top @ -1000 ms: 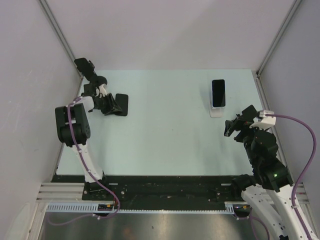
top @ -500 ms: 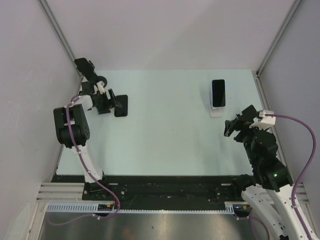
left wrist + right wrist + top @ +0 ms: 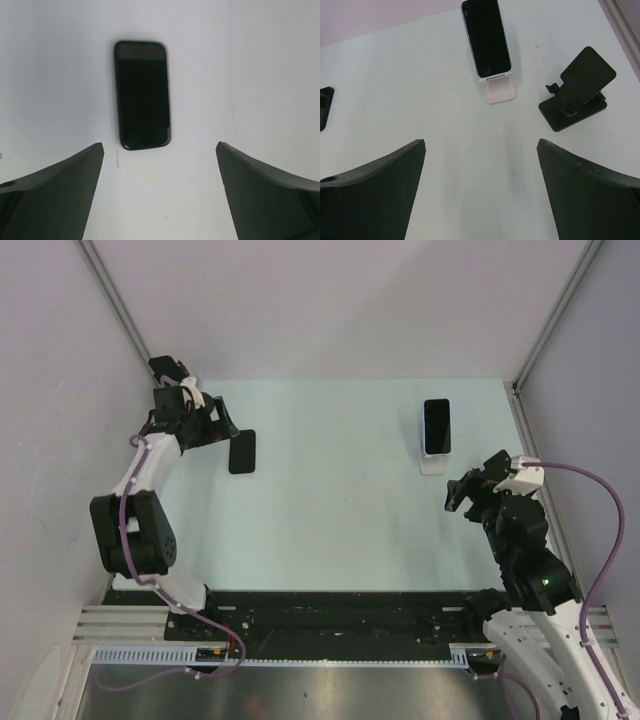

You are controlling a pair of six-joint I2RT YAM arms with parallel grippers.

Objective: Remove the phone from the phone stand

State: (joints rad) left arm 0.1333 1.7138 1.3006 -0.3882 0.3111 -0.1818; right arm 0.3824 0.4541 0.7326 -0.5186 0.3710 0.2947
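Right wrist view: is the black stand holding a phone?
No, the black stand is bare; one phone in this view leans on the white stand beside it.

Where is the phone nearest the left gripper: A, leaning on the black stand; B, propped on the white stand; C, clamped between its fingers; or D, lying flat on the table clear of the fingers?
D: in the left wrist view the black phone lies flat on the table, beyond the left gripper, whose jaws stand wide open and touch nothing.
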